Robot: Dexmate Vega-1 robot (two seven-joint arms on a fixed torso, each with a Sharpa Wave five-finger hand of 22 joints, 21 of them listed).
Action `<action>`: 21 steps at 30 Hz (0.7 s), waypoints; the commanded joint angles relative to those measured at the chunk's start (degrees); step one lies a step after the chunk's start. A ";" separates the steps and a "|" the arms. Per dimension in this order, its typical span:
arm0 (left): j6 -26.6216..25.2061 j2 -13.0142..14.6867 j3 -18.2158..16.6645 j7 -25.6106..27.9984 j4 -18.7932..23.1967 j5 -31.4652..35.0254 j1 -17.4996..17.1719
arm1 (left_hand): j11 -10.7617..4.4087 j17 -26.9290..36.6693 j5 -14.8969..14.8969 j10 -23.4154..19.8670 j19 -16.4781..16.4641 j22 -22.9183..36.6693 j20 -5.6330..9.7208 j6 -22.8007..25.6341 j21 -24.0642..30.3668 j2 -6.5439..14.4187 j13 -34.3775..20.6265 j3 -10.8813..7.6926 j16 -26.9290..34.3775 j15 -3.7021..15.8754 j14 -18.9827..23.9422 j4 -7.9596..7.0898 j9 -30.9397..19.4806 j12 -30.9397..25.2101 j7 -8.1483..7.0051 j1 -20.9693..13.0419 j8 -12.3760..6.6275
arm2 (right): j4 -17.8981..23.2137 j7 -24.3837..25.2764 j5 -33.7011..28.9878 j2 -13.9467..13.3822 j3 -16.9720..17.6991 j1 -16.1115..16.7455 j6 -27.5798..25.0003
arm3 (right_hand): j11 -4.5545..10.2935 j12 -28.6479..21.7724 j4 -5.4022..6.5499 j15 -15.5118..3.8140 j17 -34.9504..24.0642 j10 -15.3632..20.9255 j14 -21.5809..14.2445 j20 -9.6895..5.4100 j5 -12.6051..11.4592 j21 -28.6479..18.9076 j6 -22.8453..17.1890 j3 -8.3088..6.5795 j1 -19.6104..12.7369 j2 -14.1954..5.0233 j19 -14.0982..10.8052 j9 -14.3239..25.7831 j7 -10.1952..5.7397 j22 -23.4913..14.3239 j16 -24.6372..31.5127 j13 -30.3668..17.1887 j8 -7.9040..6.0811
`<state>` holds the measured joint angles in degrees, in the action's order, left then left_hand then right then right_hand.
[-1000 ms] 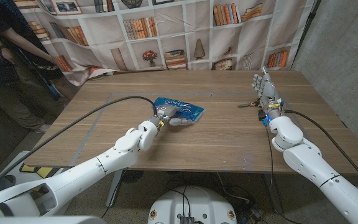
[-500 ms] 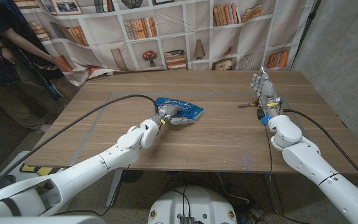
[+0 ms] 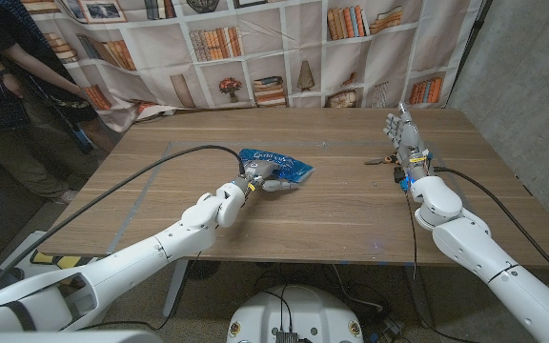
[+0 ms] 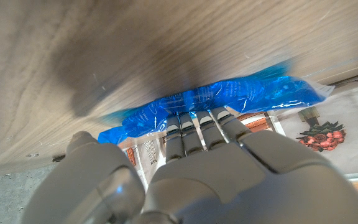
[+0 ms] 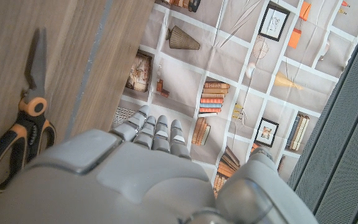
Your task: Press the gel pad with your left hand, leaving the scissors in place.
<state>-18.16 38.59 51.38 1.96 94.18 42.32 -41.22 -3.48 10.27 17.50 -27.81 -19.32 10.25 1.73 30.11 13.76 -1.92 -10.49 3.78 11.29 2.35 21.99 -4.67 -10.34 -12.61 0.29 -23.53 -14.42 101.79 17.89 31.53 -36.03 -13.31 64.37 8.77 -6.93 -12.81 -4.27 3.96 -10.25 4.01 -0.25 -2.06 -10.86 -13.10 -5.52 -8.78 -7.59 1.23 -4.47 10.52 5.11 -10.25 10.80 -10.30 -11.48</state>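
Observation:
The blue gel pad [image 3: 282, 166] lies near the middle of the wooden table [image 3: 332, 214]. My left hand [image 3: 258, 177] reaches it from the near side, its bent fingers resting on the pad's near edge. In the left wrist view the fingers [image 4: 199, 124] meet the blue gel pad [image 4: 241, 93] and hold nothing. The scissors [image 3: 382, 159], with black and orange handles, lie at the right of the table. Just right of them my right hand [image 3: 407, 135] points level and forward with its fingers straight and empty. The right wrist view shows the scissors [image 5: 22, 127] beside that hand [image 5: 142, 168], apart from it.
A person in dark clothes [image 3: 8, 86] stands at the table's far left corner. A bookshelf-print backdrop [image 3: 284, 48] hangs behind the table. A black cable [image 3: 151, 171] runs over the table's left part along my left arm.
My left forearm has crept slightly forward, with the hand staying on the gel pad. The scissors and the right hand have not moved.

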 commanded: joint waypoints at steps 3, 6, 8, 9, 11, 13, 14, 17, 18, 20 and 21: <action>-0.28 0.43 0.20 -0.50 0.17 -0.25 0.12 | -0.28 0.21 0.28 -0.85 -0.36 0.22 0.19 1.14 -0.10 0.31 -0.38 0.38 0.11 1.96 0.61 -0.05 -0.27 -0.26 -0.14 -0.32 -0.25 | 0.39 0.62 -0.31 0.19 -0.28 -0.27 -0.37 | -0.09 0.05 -0.23 0.15 -0.14 0.39 -0.21 -1.44 -0.53 0.11 -0.12 0.17 -0.19 -0.36 -0.70 0.33 0.26 -0.32 -0.01 -0.25 0.09; -0.28 0.56 0.12 -0.42 0.33 -0.21 0.10 | -0.23 0.21 0.30 -0.86 -0.34 0.22 0.19 1.14 -0.14 0.34 -0.38 0.41 0.12 1.97 0.68 -0.05 -0.28 -0.21 -0.20 -0.34 -0.18 | 0.16 0.32 -0.45 0.16 -0.40 -0.34 -0.09 | -0.13 0.08 -0.24 0.10 -0.14 0.37 -0.23 -1.44 -0.53 0.13 -0.12 0.18 -0.21 -0.38 -0.73 0.33 0.24 -0.32 -0.01 -0.25 0.09; -0.37 0.67 0.06 -0.32 0.50 -0.09 0.06 | -0.22 0.21 0.30 -0.84 -0.35 0.22 0.18 1.19 -0.15 0.35 -0.38 0.42 0.11 1.95 0.71 -0.06 -0.28 -0.18 -0.18 -0.35 -0.17 | 0.20 0.54 -0.45 0.27 -0.42 -0.34 -0.18 | -0.15 0.08 -0.26 0.12 -0.14 0.40 -0.25 -1.44 -0.53 0.15 -0.17 0.19 -0.22 -0.39 -0.73 0.33 0.24 -0.32 -0.02 -0.25 0.08; -0.43 0.71 0.01 -0.35 0.60 -0.08 0.04 | -0.21 0.21 0.31 -0.91 -0.37 0.22 0.17 1.18 -0.15 0.36 -0.39 0.43 0.13 1.90 0.77 -0.06 -0.28 -0.19 -0.15 -0.36 -0.14 | 0.17 0.54 -0.45 0.33 -0.42 -0.33 -0.08 | -0.11 0.09 -0.26 0.12 -0.14 0.39 -0.27 -1.44 -0.53 0.15 -0.14 0.19 -0.22 -0.39 -0.74 0.33 0.22 -0.32 -0.01 -0.25 0.09; -0.44 0.81 -0.09 -0.21 0.76 -0.04 -0.01 | -0.20 0.21 0.32 -0.98 -0.39 0.22 0.18 1.20 -0.17 0.37 -0.39 0.46 0.12 1.86 0.79 -0.07 -0.28 -0.18 -0.13 -0.37 -0.10 | 0.13 0.54 -0.56 0.35 -0.45 -0.33 0.06 | 0.00 0.10 -0.27 0.13 -0.14 0.38 -0.24 -1.42 -0.53 0.17 -0.15 0.20 -0.23 -0.40 -0.74 0.33 0.20 -0.32 -0.03 -0.25 0.09; -0.33 0.96 -0.28 0.00 1.06 -0.09 -0.11 | -0.29 0.22 0.33 -1.02 -0.41 0.22 0.19 1.25 -0.19 0.39 -0.39 0.48 0.11 1.91 0.82 -0.08 -0.28 -0.16 -0.06 -0.38 -0.08 | 0.23 0.74 -0.54 0.44 -0.41 -0.29 0.01 | -0.07 0.11 -0.28 0.14 -0.14 0.39 -0.28 -1.43 -0.52 0.19 -0.19 0.21 -0.24 -0.41 -0.74 0.33 0.20 -0.32 -0.03 -0.25 0.08; -0.01 1.05 -0.49 0.32 1.17 -0.35 -0.22 | -0.27 0.22 0.33 -1.00 -0.41 0.22 0.18 1.23 -0.19 0.40 -0.39 0.48 0.12 1.89 0.85 -0.08 -0.28 -0.15 -0.09 -0.39 -0.06 | 0.34 0.89 -0.50 0.49 -0.37 -0.25 -0.06 | -0.05 0.11 -0.28 0.13 -0.14 0.41 -0.27 -1.43 -0.52 0.19 -0.17 0.21 -0.24 -0.41 -0.75 0.33 0.20 -0.32 -0.03 -0.25 0.09; 0.24 1.35 -0.98 0.59 1.87 -0.69 -0.47 | -0.21 0.22 0.34 -1.07 -0.47 0.22 0.26 1.29 -0.20 0.42 -0.39 0.51 0.12 1.88 0.90 -0.08 -0.28 -0.13 -0.10 -0.41 -0.03 | 0.26 0.62 -0.94 0.31 -0.45 -0.22 0.40 | -0.10 0.12 -0.30 0.14 -0.15 0.45 -0.28 -1.44 -0.52 0.22 -0.15 0.23 -0.24 -0.41 -0.77 0.33 0.18 -0.32 -0.04 -0.25 0.10; 0.61 1.54 -1.52 0.54 2.38 -1.57 -0.69 | -0.23 0.22 0.35 -1.08 -0.50 0.22 0.26 1.30 -0.20 0.43 -0.39 0.52 0.12 1.86 0.94 -0.09 -0.28 -0.11 -0.10 -0.42 0.00 | 0.39 0.78 -0.91 0.40 -0.42 -0.18 0.38 | -0.13 0.13 -0.30 0.14 -0.15 0.44 -0.30 -1.46 -0.52 0.21 -0.16 0.23 -0.25 -0.42 -0.80 0.33 0.19 -0.32 -0.04 -0.25 0.11; 1.18 1.77 -2.04 0.44 2.81 -2.45 -0.82 | -0.21 0.22 0.36 -1.02 -0.53 0.23 0.26 1.27 -0.21 0.45 -0.39 0.55 0.09 1.83 0.92 -0.09 -0.28 -0.05 -0.04 -0.44 0.06 | 0.52 0.97 -0.97 0.46 -0.38 -0.10 0.37 | -0.19 0.13 -0.30 0.13 -0.15 0.47 -0.31 -1.42 -0.52 0.23 -0.18 0.24 -0.25 -0.42 -0.78 0.33 0.18 -0.32 -0.04 -0.25 0.10; 1.30 1.87 -2.22 0.42 3.05 -2.64 -0.88 | -0.22 0.22 0.36 -1.03 -0.53 0.23 0.27 1.27 -0.22 0.45 -0.39 0.55 0.09 1.81 0.93 -0.10 -0.29 -0.04 -0.05 -0.44 0.07 | 0.50 1.15 -1.03 0.65 -0.34 -0.02 0.63 | -0.14 0.13 -0.31 0.12 -0.15 0.46 -0.30 -1.43 -0.52 0.24 -0.18 0.25 -0.25 -0.42 -0.79 0.33 0.18 -0.32 -0.05 -0.25 0.10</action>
<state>-18.29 39.53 51.31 1.70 95.16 41.70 -41.33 -3.47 10.28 17.50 -27.81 -19.53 10.27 1.95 30.10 13.61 -1.54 -10.49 4.13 11.19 2.57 22.22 -4.68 -10.30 -12.56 0.29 -23.91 -13.99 102.00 18.48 30.99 -35.74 -13.65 64.13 8.66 -6.93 -12.81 -4.51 3.95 -10.25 4.01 -0.25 -2.37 -10.86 -13.10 -5.52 -8.53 -7.59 1.23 -4.78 10.52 5.11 -10.25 10.80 -10.30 -11.49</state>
